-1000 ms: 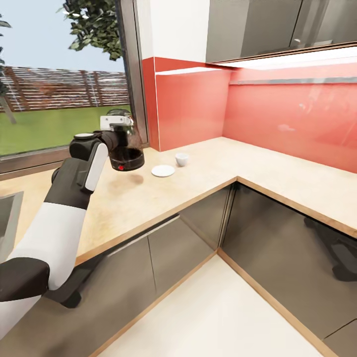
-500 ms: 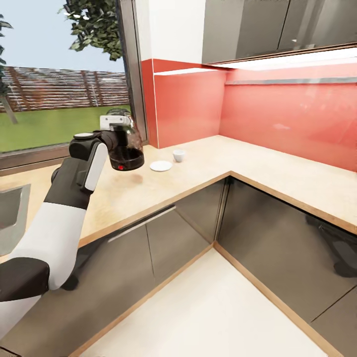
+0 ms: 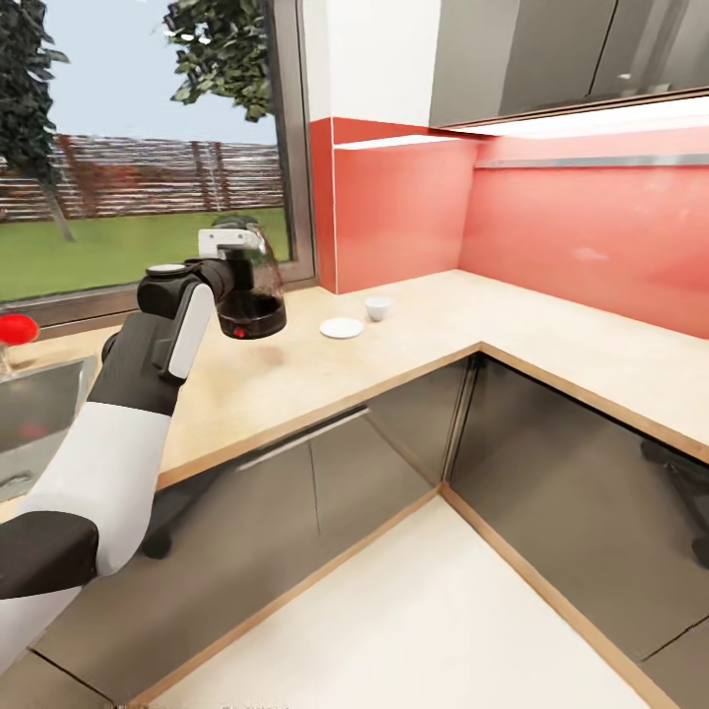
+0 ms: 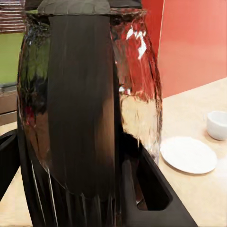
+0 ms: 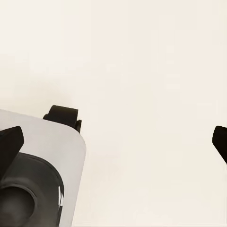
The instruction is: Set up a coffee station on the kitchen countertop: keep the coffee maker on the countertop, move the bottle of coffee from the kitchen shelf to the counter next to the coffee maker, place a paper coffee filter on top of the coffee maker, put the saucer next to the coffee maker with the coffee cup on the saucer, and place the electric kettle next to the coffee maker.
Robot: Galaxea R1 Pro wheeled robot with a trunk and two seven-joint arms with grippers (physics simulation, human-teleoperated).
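- The left gripper is clamped on the electric kettle, gripping it by its black loop handle and carrying it in the air above the kitchen countertop.
- In the left wrist view the glass body of the electric kettle stands upright and very close, the broad black handle running down its middle, with the dark fingers of the gripper flanking its lower part.
- In the head view the kettle's black base with its small red switch hangs clear of the wood-grain slab, a faint shadow lying on the slab beneath it.
- Further along the counter, toward the corner, lies the saucer, flat and bare; the wrist view shows the same white saucer just past the kettle.
- The coffee cup stands upright on the counter just beside the saucer, apart from it and not on it; its rim shows in the wrist view too.
- Behind them rises the red backsplash, with grey wall cabinets above and grey cabinet fronts below.
- A sink is set into the counter on the arm's far side, with a red knob near it, and the window looks onto grass and a fence.
- The right gripper points at the pale floor; its dark fingertips sit wide apart with nothing between them, beside a grey part of the robot's base.
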